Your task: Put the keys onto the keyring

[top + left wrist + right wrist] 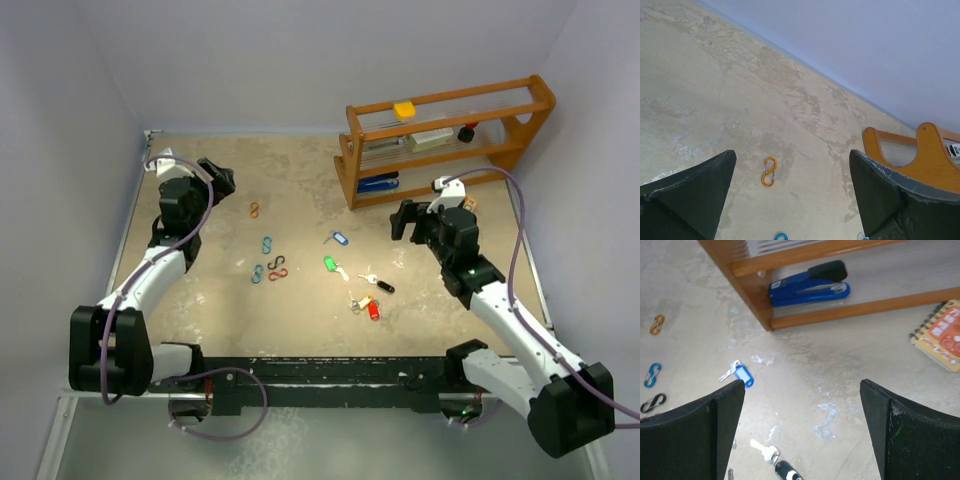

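Several small keys lie mid-table: a blue-tagged key (339,239), a green-tagged key (331,265), a black-tagged key (381,285), and a red and yellow tagged pair (368,306). In the right wrist view the blue-tagged key (739,374) and the black-tagged key (774,459) show. No keyring is clearly seen. My left gripper (222,178) is open and empty at the far left, above an orange clip (769,171). My right gripper (403,218) is open and empty, right of the keys.
Coloured S-shaped clips lie left of the keys: orange (255,210), blue (267,244), black and red (277,268). A wooden shelf (447,140) stands at the back right with a blue stapler (809,284). An orange spiral notebook (940,333) lies beside it.
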`<state>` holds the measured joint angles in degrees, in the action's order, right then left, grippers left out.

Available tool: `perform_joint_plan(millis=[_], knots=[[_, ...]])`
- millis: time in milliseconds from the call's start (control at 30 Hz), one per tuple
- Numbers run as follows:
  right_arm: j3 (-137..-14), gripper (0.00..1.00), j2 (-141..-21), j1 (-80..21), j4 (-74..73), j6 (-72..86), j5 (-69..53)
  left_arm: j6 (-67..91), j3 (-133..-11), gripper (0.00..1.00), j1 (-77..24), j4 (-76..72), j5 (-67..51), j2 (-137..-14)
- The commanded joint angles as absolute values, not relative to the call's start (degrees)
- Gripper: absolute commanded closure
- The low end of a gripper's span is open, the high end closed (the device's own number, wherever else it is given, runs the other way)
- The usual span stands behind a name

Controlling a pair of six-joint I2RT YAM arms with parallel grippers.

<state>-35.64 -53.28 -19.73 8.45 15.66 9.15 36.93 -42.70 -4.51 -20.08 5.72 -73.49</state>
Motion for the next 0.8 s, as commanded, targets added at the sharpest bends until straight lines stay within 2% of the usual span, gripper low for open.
perform_joint_plan(millis=[0, 267, 500, 767], knots=[[-40.5, 0.00, -57.1, -19.9, 4.3, 16.3, 4.6, 39.0, -41.6, 0.08, -4.5, -22.4, 5.0, -69.6], [-42.7, 0.00, -60.2, -19.9, 3.7, 16.3, 1.4, 40.7, -42.2, 0.09, -4.4, -18.1, 3.6, -67.3], [-44.6, 0.00, -64.7, -21.7, -1.4, 15.8, 3.0, 38.1, -44.1, 0.10, -4.5, -13.9, 3.3, -70.3], [-55.4, 0.00, -75.9, -29.9, -5.3, 12.9, 9.1, 34.5, -44.7, 0.06, -4.9, -7.0, 11.1, -68.1]])
